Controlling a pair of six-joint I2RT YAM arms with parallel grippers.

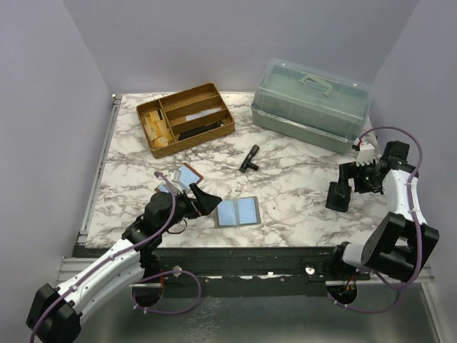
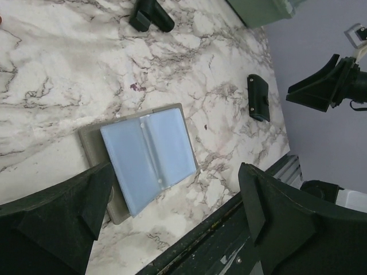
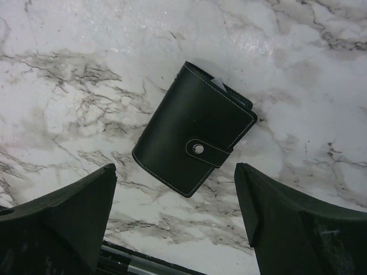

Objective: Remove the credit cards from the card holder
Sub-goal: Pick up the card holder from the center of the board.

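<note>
Left gripper (image 2: 175, 177) hung spread and empty just left of the cards (image 1: 238, 211), which lay in the open holder (image 2: 87, 140) mid-table. Thin and flat, they might slip a pinch, or the holder could drag along. Right gripper (image 3: 175, 175), also spread, hovered over a shut wallet (image 3: 195, 126). Table (image 1: 300, 171) looked slick, veined marble; lilac walls (image 1: 214, 43) closed it in.
</note>
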